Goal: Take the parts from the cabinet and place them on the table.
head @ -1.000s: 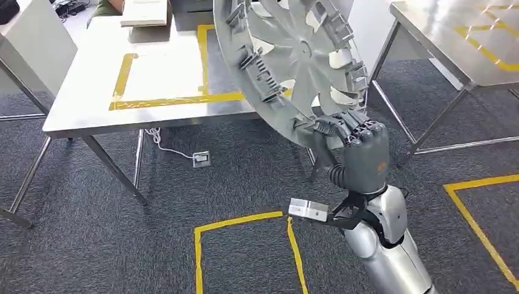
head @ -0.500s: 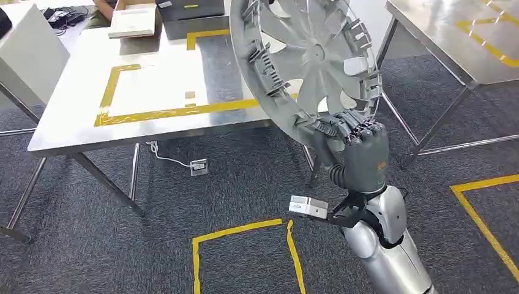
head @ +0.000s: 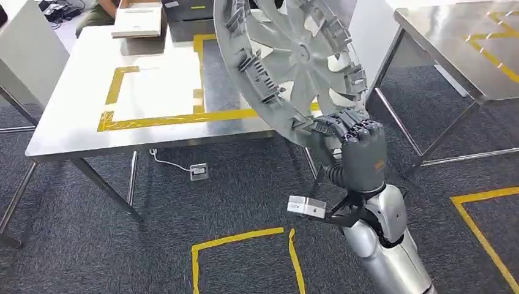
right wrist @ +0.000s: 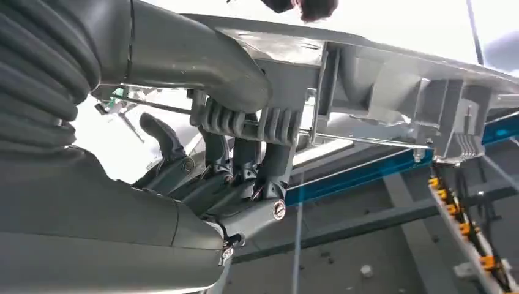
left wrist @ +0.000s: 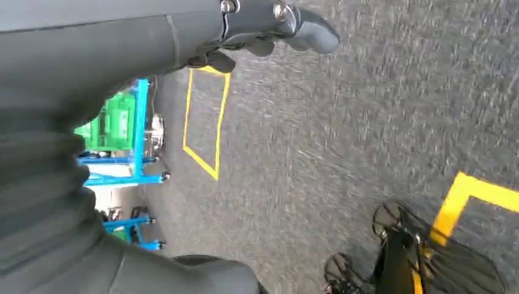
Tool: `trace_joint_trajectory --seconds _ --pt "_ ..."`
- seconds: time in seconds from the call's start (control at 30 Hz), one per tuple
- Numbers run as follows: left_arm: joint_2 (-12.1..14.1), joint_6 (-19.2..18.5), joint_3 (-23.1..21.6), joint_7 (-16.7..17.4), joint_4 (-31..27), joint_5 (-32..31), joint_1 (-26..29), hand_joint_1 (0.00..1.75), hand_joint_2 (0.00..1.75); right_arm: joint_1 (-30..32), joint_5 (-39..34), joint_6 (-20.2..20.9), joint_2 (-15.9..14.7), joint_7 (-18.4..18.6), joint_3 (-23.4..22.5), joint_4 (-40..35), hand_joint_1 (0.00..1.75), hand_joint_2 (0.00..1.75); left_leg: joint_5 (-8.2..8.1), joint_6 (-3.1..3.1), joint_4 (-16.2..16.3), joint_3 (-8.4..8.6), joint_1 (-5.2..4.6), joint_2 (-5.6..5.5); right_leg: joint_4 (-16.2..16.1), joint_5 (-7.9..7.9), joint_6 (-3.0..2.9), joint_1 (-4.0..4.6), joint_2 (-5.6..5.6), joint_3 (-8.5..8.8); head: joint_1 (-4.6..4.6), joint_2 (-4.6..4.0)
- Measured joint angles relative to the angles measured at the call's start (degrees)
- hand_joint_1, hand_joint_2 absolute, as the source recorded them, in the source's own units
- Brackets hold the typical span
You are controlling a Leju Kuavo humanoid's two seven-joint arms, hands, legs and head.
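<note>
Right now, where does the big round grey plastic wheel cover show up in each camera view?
Head view: the round grey plastic wheel cover is at top centre, tilted, its lower rim gripped by the right hand.
Left wrist view: not in it.
Right wrist view: its ribbed rim crosses the upper part.
Shared landmark: the right hand on the rim.

Bright, even light; glare whitens the steel table [head: 153, 92] at upper left. The left wrist view's carpet [left wrist: 343, 122] is motion-blurred.
</note>
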Motion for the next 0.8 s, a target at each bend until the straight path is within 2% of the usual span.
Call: trace_joint_trajectory --seconds 0.03,0.07,0.13,0.17,0.2,0.3,0.33,0.37,0.4,0.47,0.5,0.57,0.63,0.67,0.7,0.73,0.8 --pt "0.00 0.00 0.00 0.02 0.00 -0.02 0.10 0.00 1.75 0.08 0.00 0.09 0.00 0.00 0.00 0.11 1.75 1.75 -0.39 -0.11 0.00 0.52 0.03 -0.05 -0.12 1.61 0.03 -0.12 -0.03 -0.96 -0.02 0.00" --pt "0.00 0.00 0.00 0.13 0.02 -0.07 0.14 0.00 1.75 0.11 0.00 0.13 0.00 0.02 0.00 0.15 1.75 1.75 -0.87 -0.25 0.00 1.15 0.04 -0.12 -3.03 4.66 -0.01 -0.21 -0.08 -0.47 0.00 0.00" --pt "-0.02 0.22 0.00 0.48 0.02 -0.11 0.14 0.00 1.75 0.08 -0.04 0.15 0.00 0.00 -0.07 0.17 1.75 1.75 -1.82 -0.62 0.00 2.69 0.11 -0.16 -13.23 11.73 -0.35 -0.25 -0.12 3.22 0.00 0.00" --pt "0.00 0.33 0.00 0.48 0.02 -0.13 0.27 0.00 1.75 0.10 -0.07 0.13 0.00 0.00 -0.13 0.22 1.75 1.75 -2.27 -0.94 -0.08 2.64 0.10 -0.13 -16.60 12.67 -0.59 -0.18 -0.28 4.50 -0.02 0.00" --pt "0.02 0.39 0.00 0.24 0.00 -0.13 0.06 0.00 1.75 0.03 -0.09 0.09 0.00 -0.02 -0.13 0.26 1.75 1.75 -2.68 -1.46 0.09 2.98 -0.21 -0.26 -17.86 11.55 -0.90 0.32 -0.23 5.27 -0.09 0.00" --pt "0.04 0.50 0.00 -0.13 0.00 -0.41 0.02 0.00 1.75 0.17 -0.13 0.04 -0.04 0.06 -0.20 0.26 1.75 1.75 -2.93 -2.39 -0.76 3.39 -0.07 -0.01 -17.71 10.88 -1.89 0.54 0.04 5.30 -0.18 0.00" --pt "0.07 0.52 0.00 -0.13 -0.06 -0.50 -0.10 0.00 1.75 0.33 -0.15 0.06 0.00 0.11 -0.24 0.18 1.75 1.75 -3.35 -2.87 -0.72 3.78 -0.20 0.04 -18.26 10.90 -2.25 0.01 0.10 5.95 -0.18 0.02" --pt "0.13 0.57 0.00 0.42 -0.09 -0.61 -0.13 0.00 1.75 0.42 -0.15 0.09 0.00 0.09 -0.24 0.13 1.75 1.75 -3.76 -3.05 0.50 3.59 -0.08 0.03 -18.53 10.69 -2.68 -0.07 0.04 6.60 -0.18 0.00" --pt "0.09 0.66 0.00 0.52 -0.07 -0.64 -0.15 0.00 1.75 0.44 -0.20 0.15 0.02 0.13 -0.33 0.13 1.75 1.75 -5.23 -3.10 3.80 1.84 -0.09 0.03 -18.59 10.36 -3.20 -0.08 -0.09 6.97 -0.44 0.02" --pt "0.07 0.70 0.00 0.37 -0.04 -0.66 -0.12 0.00 1.75 0.65 -0.15 0.22 0.11 0.02 -0.35 0.13 1.75 1.75 -8.73 -3.29 13.69 -4.14 -0.05 0.04 -18.58 9.70 -3.60 0.11 -0.11 7.59 -0.37 0.00" --pt "0.07 0.74 0.00 0.37 -0.04 -0.64 -0.07 0.00 1.75 0.67 -0.15 0.22 0.13 0.02 -0.35 0.13 1.75 1.75 -9.08 -3.31 15.25 -5.17 -0.06 0.03 -18.58 9.56 -3.65 0.13 -0.10 7.71 -0.41 0.00" --pt "0.07 0.74 0.00 0.37 -0.04 -0.64 -0.07 0.00 1.75 0.67 -0.15 0.22 0.13 0.02 -0.35 0.13 1.75 1.75 -9.08 -3.31 15.25 -5.17 -0.06 0.03 -18.58 9.56 -3.65 0.13 -0.10 7.71 -0.41 0.00" --pt "0.07 0.77 0.00 0.37 -0.04 -0.66 -0.03 0.00 1.75 0.70 -0.15 0.24 0.13 0.02 -0.35 0.15 1.75 1.75 -9.26 -3.33 16.56 -6.10 -0.06 0.03 -18.58 9.42 -3.67 0.17 -0.08 7.86 -0.44 0.00" --pt "0.09 0.94 0.00 0.57 -0.04 -0.63 0.16 0.00 1.75 0.82 -0.15 0.26 0.13 0.02 -0.37 0.20 1.75 1.75 -7.29 -3.27 17.86 -8.26 -0.07 0.03 -18.57 8.74 -3.68 0.26 0.08 8.77 -0.41 0.00" --pt "0.11 0.98 0.00 0.52 -0.07 -0.55 0.18 0.00 1.75 0.73 -0.28 0.28 0.13 -0.04 -0.44 0.20 1.75 1.75 3.88 -2.37 2.29 -3.44 -0.15 0.05 -18.57 6.80 -3.19 0.28 0.23 11.27 -0.42 0.00" --pt "0.09 0.96 0.00 0.48 -0.04 -0.52 0.18 0.00 1.75 0.54 -0.33 0.26 0.13 -0.13 -0.46 0.28 1.75 1.75 2.84 -2.27 0.73 -2.16 -0.51 0.02 -18.25 6.07 -2.71 0.80 0.32 11.28 -0.46 0.00" --pt "0.07 0.94 0.00 0.39 -0.04 -0.55 -0.03 0.00 1.75 0.29 -0.35 0.26 0.13 -0.13 -0.57 0.37 1.75 1.75 2.07 -1.69 0.48 -2.07 -0.43 0.00 -18.55 5.73 -2.13 0.63 0.43 11.47 -0.39 0.00"
